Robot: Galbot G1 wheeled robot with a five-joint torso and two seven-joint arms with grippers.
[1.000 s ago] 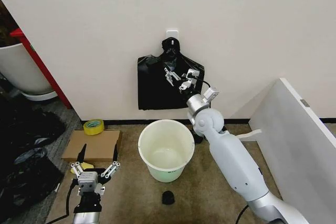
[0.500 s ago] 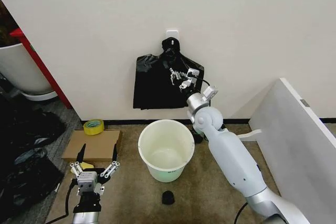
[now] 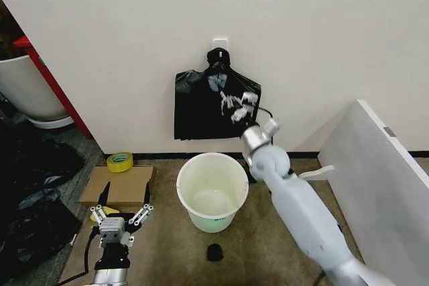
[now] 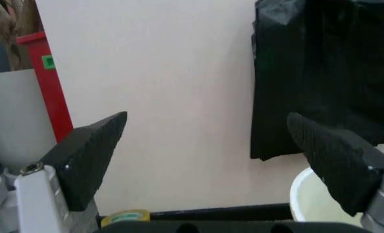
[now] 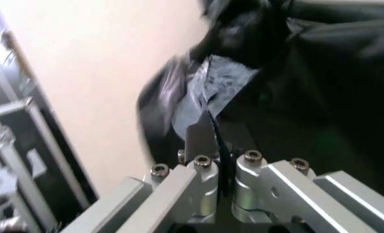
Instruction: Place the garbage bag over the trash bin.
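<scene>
Garbage bag (image 3: 201, 108) seemingly above trash bin (image 3: 212, 192)

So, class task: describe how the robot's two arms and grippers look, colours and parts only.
The right arm is smooth pale grey-white with a silver wrist. The left gripper has a silver metal body, black ribbed wedge-shaped fingers and a black cable. The right gripper is bolted silver metal.

You're looking at a glossy black garbage bag (image 3: 209, 105) at upper centre of the head view, hung against a plain cream wall (image 3: 322, 38). Below it, at centre, sits the cream-white trash bin (image 3: 212, 191), with a small green label near its base. The silver-grey right gripper (image 3: 231, 102) shows pale over the black plastic. At lower left you have the left gripper (image 3: 121, 218), silver with black finger pads, beside a yellow tape roll (image 3: 119, 161), tan cardboard (image 3: 117, 185) and a red upright (image 3: 53, 78). The floor (image 3: 167, 246) is brown.
</scene>
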